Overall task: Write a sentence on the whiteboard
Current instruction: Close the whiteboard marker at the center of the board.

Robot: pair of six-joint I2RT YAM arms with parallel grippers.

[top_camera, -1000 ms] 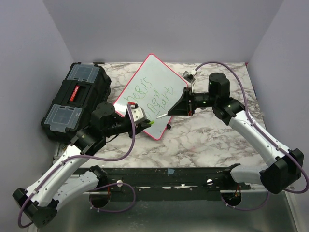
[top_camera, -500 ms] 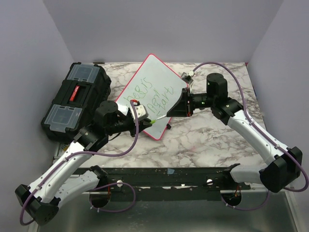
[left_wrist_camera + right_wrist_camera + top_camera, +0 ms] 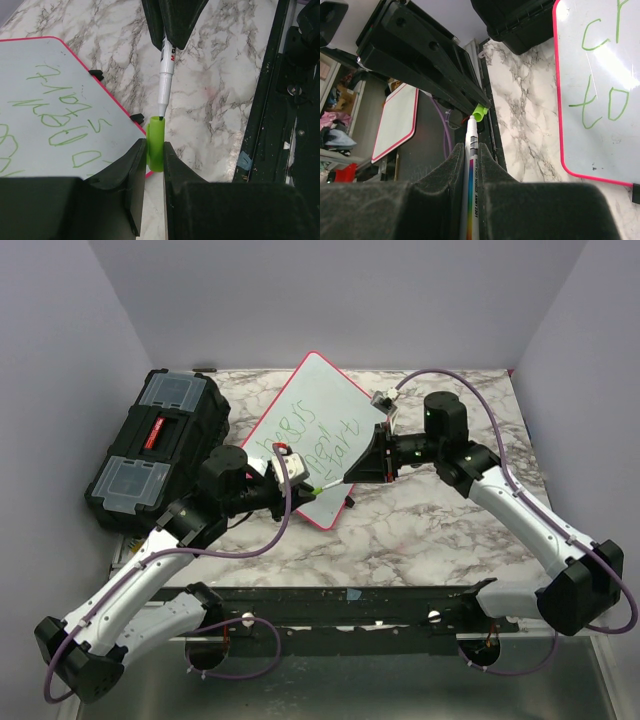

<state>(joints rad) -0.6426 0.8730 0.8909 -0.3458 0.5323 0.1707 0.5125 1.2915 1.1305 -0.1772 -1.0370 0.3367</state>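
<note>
Green cap [image 3: 155,135] being held at the marker [image 3: 166,65] tip.
The cap is being pinched by the left end effector [image 3: 154,146], the marker by the right end effector [image 3: 471,149].

Left gripper [image 3: 154,152], right gripper [image 3: 471,152]: tight, seemingly aligned.

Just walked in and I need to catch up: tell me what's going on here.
Green writing, the sentence, fills much of the whiteboard on the marble table. The right gripper holds the marker; the left gripper pinches its green cap. The marker's tip sits at the cap's mouth, so the arms seem to be recapping it.
</note>
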